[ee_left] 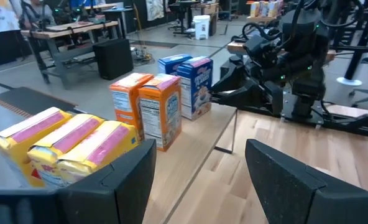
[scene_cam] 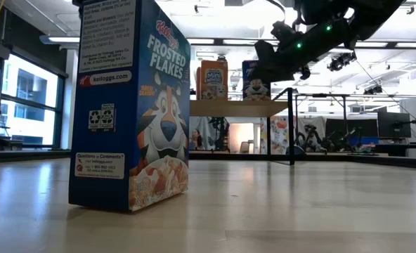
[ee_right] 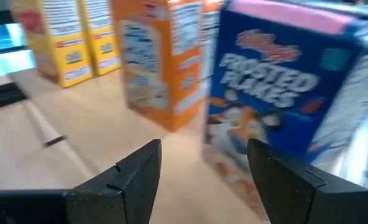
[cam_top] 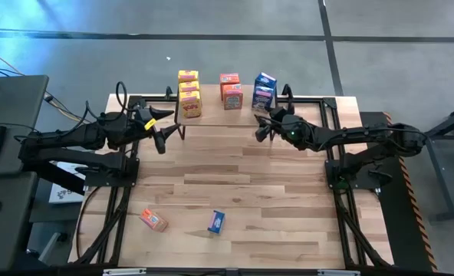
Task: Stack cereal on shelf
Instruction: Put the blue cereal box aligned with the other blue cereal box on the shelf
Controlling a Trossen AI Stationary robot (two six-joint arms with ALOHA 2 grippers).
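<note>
From the top-down cam, the shelf (cam_top: pixel 212 115) sits upper middle with seven cereal boxes: three yellow (cam_top: pixel 189 96), two orange (cam_top: pixel 231 90), two blue (cam_top: pixel 263 90). One more orange box (cam_top: pixel 154 221) and one blue box (cam_top: pixel 216 221) lie lower middle on the table (cam_top: pixel 235 184). The left gripper (cam_top: pixel 166 126) and right gripper (cam_top: pixel 264 126) hover by the shelf's left and right ends.

Low cam: that blue box fills the left.

Wrist cams: both grippers are spread, holding nothing.
</note>
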